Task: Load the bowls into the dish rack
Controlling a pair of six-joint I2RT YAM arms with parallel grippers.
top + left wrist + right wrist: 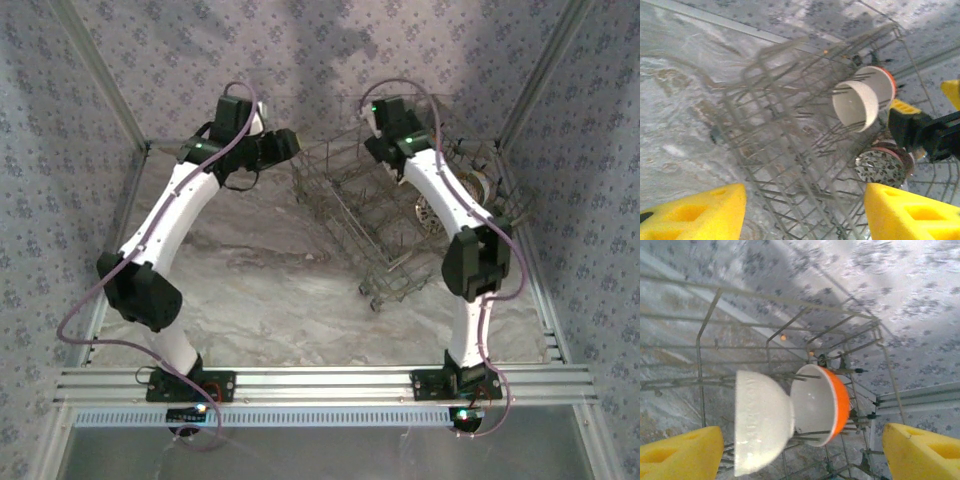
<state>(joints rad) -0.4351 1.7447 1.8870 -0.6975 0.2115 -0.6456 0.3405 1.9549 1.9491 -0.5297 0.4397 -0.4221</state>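
I work with two arms, and there is one dish rack (350,215) between them. It stands askew on the marbled table (260,290), toward the back and to the right. On the left, my left gripper (283,146) hangs just beside the rack's left end and faces into it. Its two yellow fingers (695,212) stand well apart with only wire and air between them, so it is released and carries nothing. Moving right into the rack, I count at least four bowls, all gathered toward its right side. The first is one white bowl (862,100), set on edge among the tines with its mouth turned toward my left wrist camera. The second is one orange bowl (840,407), white inside, also on edge directly behind the white one. The white bowl's foot looks to rest against the orange bowl's inner face. The third is one speckled bowl (882,167), sitting lower in the left wrist view, near that pair but apart from it, with at least one more bowl behind it. On the right, my right gripper (801,454) reaches into the rack beside the bowls. Its two yellow fingers (680,452) are spread wide. The white bowl lies in the span between them, but neither finger touches it, so this gripper too is released and grasps nothing.
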